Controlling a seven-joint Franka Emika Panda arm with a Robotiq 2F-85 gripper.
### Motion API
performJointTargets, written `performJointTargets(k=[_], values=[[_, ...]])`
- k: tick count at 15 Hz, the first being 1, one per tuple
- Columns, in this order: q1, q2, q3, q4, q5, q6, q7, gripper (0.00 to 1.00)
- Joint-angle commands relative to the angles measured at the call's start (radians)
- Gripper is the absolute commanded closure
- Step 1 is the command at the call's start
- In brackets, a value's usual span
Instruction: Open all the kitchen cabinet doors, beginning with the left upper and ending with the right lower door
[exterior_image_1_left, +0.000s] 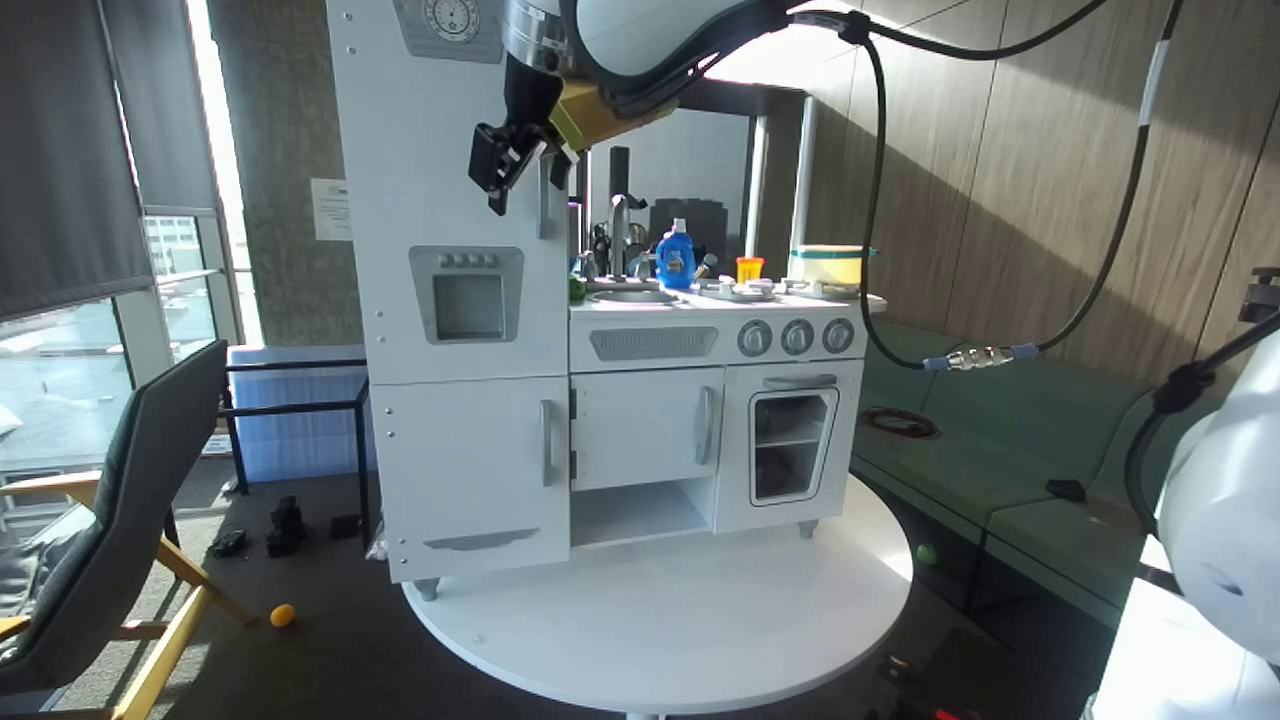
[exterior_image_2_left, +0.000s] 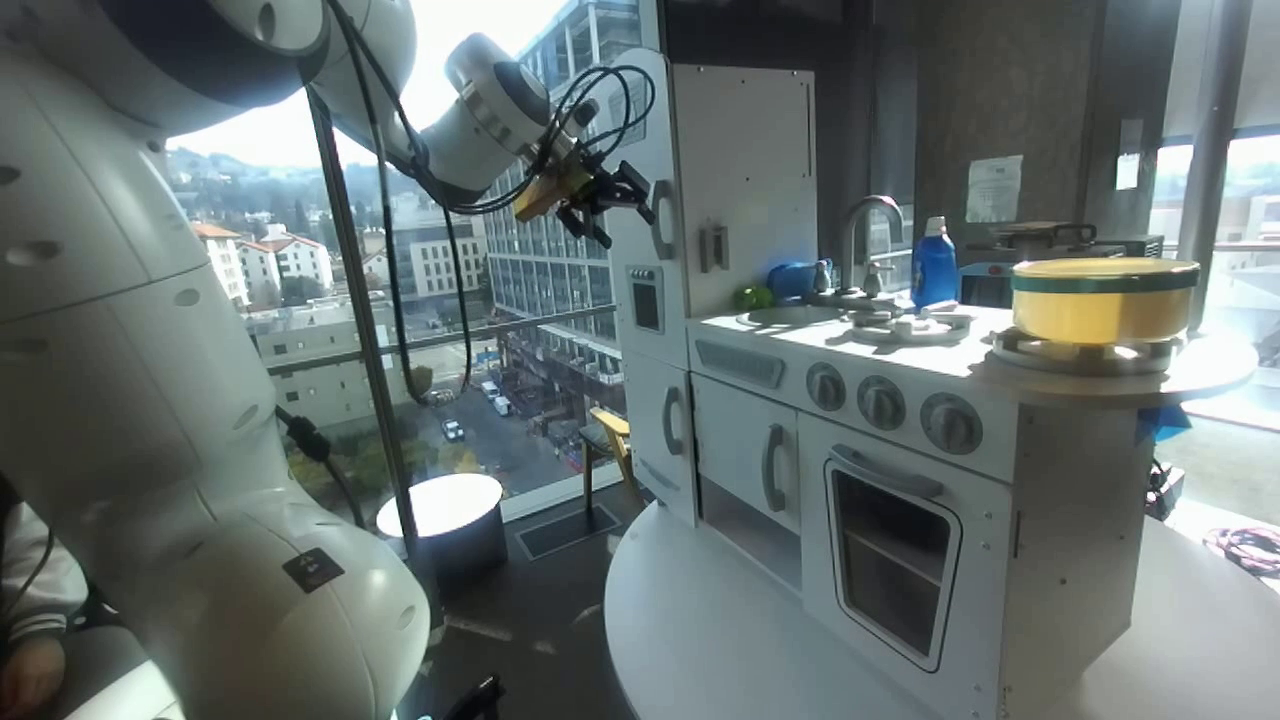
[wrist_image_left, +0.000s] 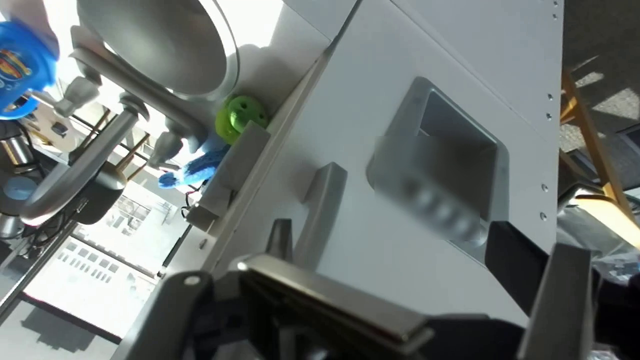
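The white toy kitchen has four closed doors. The left upper door (exterior_image_1_left: 385, 200) has a grey upright handle (exterior_image_1_left: 543, 205), which also shows in the wrist view (wrist_image_left: 321, 205). My gripper (exterior_image_1_left: 528, 185) is in front of this door, near the handle; it also shows in an exterior view (exterior_image_2_left: 628, 228). In the wrist view my gripper (wrist_image_left: 393, 227) is open, with the handle between the fingers, close to the left finger. Touch cannot be told. The left lower door (exterior_image_1_left: 465, 450), middle lower door (exterior_image_1_left: 640, 425) and right lower oven door (exterior_image_1_left: 737, 450) each have a grey handle.
The kitchen stands on a round white table (exterior_image_1_left: 660, 640). A sink, faucet (exterior_image_2_left: 875, 205), blue bottle (exterior_image_1_left: 676, 258) and yellow pot (exterior_image_2_left: 1100, 310) are on its counter. A green ball (wrist_image_left: 245, 114) is by the sink. A chair (exterior_image_1_left: 130, 480) stands beyond the kitchen's left side.
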Motion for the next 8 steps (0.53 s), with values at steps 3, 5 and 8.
performJointTargets(k=[3, 5, 8], values=[[0.022, 0.044, -0.011, 0.086, -0.11, -0.106, 0.168, 0.0], [0.038, 0.057, -0.018, 0.091, -0.106, -0.058, 0.168, 0.0], [0.061, 0.08, -0.019, 0.103, -0.092, -0.039, 0.163, 0.0]])
